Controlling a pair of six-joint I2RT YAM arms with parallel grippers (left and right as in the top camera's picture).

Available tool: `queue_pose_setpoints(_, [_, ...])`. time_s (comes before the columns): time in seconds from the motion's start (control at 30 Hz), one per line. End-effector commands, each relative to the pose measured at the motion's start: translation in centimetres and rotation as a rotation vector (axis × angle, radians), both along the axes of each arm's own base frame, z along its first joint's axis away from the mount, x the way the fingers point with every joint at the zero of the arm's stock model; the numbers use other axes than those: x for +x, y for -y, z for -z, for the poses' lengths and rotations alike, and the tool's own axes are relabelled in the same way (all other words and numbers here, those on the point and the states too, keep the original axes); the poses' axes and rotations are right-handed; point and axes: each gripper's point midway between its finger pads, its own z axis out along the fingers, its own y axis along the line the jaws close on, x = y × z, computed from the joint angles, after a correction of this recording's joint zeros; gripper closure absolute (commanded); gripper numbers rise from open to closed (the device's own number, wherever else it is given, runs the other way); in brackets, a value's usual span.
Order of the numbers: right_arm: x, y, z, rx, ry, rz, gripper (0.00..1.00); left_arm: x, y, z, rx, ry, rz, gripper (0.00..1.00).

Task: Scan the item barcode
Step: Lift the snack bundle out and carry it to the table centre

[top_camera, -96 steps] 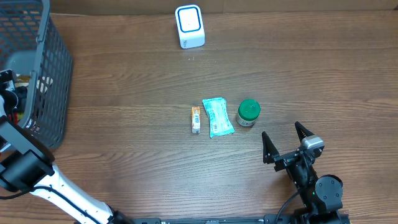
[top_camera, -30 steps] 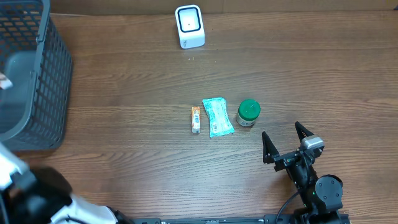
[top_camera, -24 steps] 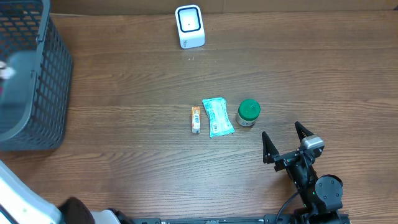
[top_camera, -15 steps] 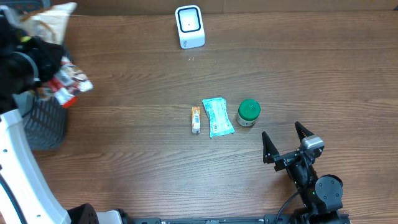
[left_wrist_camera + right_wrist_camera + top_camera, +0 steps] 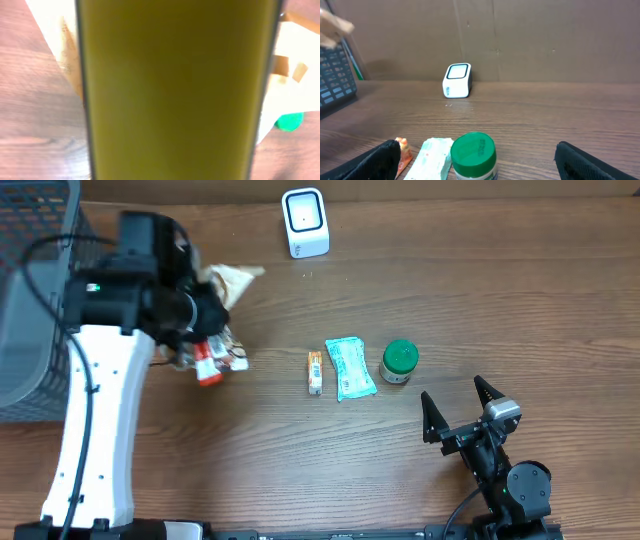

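- Swung rightward since half a second ago, the white left arm (image 5: 95,410) now reaches over the table (image 5: 520,290) from the near left edge. Earlier it crowded the basket (image 5: 35,290), which shows more fully now at the far left corner.
- Left end effector (image 5: 200,330) is clamped shut on the snack packet (image 5: 212,358). This crumpled red, white and tan bag hangs above the wood between the basket and the row of small goods, short of the scanner (image 5: 305,222).
- Only the left wrist view shows how close the packet sits to that camera: a blurred olive-yellow slab fills the middle, with wood at the lower left.
- Right end effector (image 5: 458,412) sits at the near right with its fingers spread wide and nothing between them, as in the earlier frames.
- Only the right wrist view shows the scanner side-on, standing upright before a brown cardboard wall (image 5: 545,35). The packet's tan tip blurs in at that view's top left.
- Green-lidded jar (image 5: 399,362), teal pouch (image 5: 350,368) and orange bar (image 5: 315,372) lie in a row mid-table, unmoved. Jar and pouch sit just beside each other, with the bar slightly apart.
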Motion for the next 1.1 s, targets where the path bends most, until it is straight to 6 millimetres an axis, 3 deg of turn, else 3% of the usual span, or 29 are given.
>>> queue_pose_setpoints(0.0, [0.0,0.1,0.2,0.004,0.002,0.003,0.00,-0.8,1.2,3.4,-0.005,-0.074,-0.028,0.96])
queue_pose_setpoints(0.23, [0.0,0.1,0.2,0.004,0.002,0.003,0.00,-2.4,5.2,10.2,-0.005,-0.145,0.038,0.96])
queue_pose_setpoints(0.37, [0.0,0.1,0.2,0.004,0.002,0.003,0.00,-2.8,6.8,12.3,-0.018,-0.145,0.043,0.96])
queue_pose_setpoints(0.63, [0.0,0.1,0.2,0.004,0.002,0.003,0.00,-3.3,9.1,14.8,0.042,-0.091,0.068,0.96])
queue_pose_setpoints(0.83, [0.0,0.1,0.2,0.004,0.002,0.003,0.00,-3.6,11.2,15.0,0.017,-0.068,0.079,0.96])
queue_pose_setpoints(1.07, [0.0,0.1,0.2,0.004,0.002,0.003,0.00,-3.5,11.2,15.0,0.007,-0.069,0.050,0.96])
